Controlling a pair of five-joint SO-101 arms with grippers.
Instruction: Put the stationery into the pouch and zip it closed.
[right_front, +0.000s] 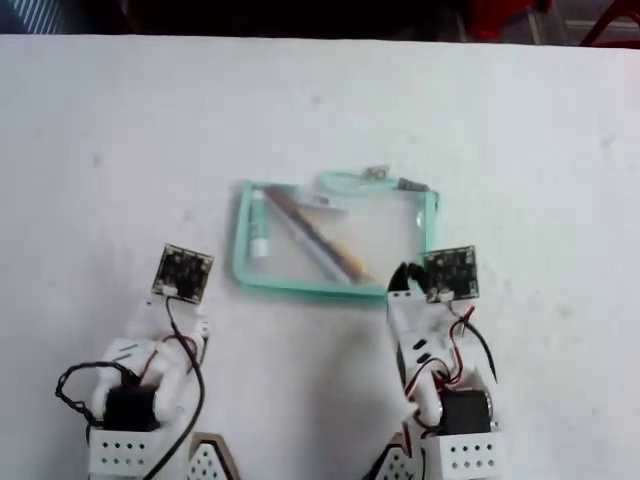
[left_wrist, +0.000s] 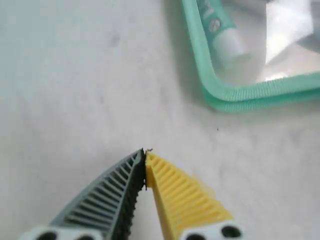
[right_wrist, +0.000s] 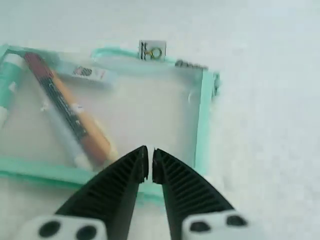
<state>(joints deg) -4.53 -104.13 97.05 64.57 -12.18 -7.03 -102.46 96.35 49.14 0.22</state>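
1. Right tool (right_wrist: 150, 150): jaws narrowed almost together, gripping nothing, over the near edge of the pouch (right_wrist: 202, 115), seemingly placed to steady it.
2. Left tool (left_wrist: 145, 152): tips meeting, empty, above bare counter (left_wrist: 75, 75), short of the pouch corner.
3. Pens (right_wrist: 65, 107) and glue stick (left_wrist: 220, 30): inside the pouch, ahead of both tools; zip state unclear.

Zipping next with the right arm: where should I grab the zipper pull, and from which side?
Probably the small dark pull on the pouch's far edge, near its right corner. It lies flat along that edge, so open the right gripper, bring it over the pouch and down from above, with the fingers straddling the pull's narrow width.
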